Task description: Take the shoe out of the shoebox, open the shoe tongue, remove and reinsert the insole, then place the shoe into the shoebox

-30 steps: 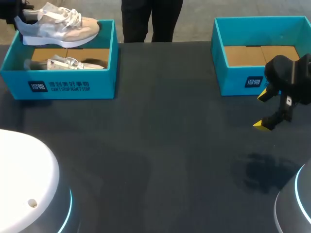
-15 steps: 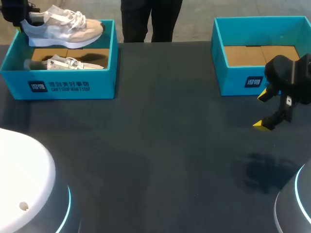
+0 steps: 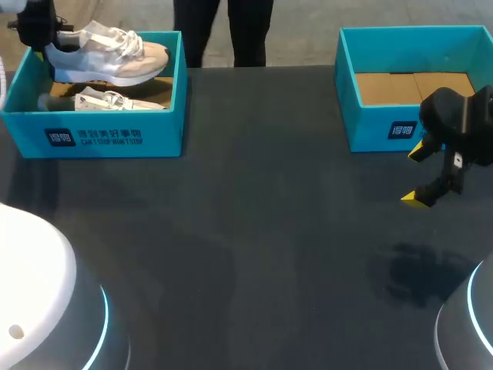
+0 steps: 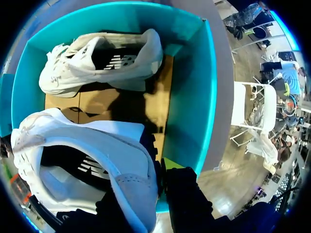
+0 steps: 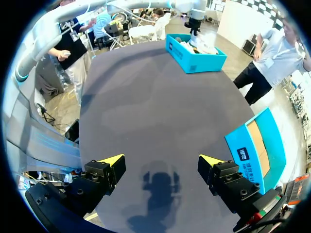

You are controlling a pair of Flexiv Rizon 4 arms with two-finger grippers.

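Observation:
My left gripper (image 3: 35,29) is shut on the heel of a white and beige shoe (image 3: 108,54), holding it level over the back of the left teal shoebox (image 3: 108,137). In the left wrist view the heel of this shoe (image 4: 92,155) sits between my dark fingers at the left gripper (image 4: 158,182). Below it a second white shoe (image 4: 102,58) stands upright on the cardboard floor of the shoebox (image 4: 189,97). The second shoe (image 3: 104,100) also shows in the head view. My right gripper (image 3: 417,174) hangs open over the dark table, with nothing between its yellow tips.
Another teal shoebox (image 3: 385,131) with a bare cardboard floor stands at the back right, just behind my right gripper (image 5: 163,162). It is also beside that gripper as the right shoebox (image 5: 255,145). The dark table (image 3: 254,231) spreads between the two boxes.
The left gripper has carried the shoe a little to the right and lower, closer to the box's rim. The right arm has not moved.

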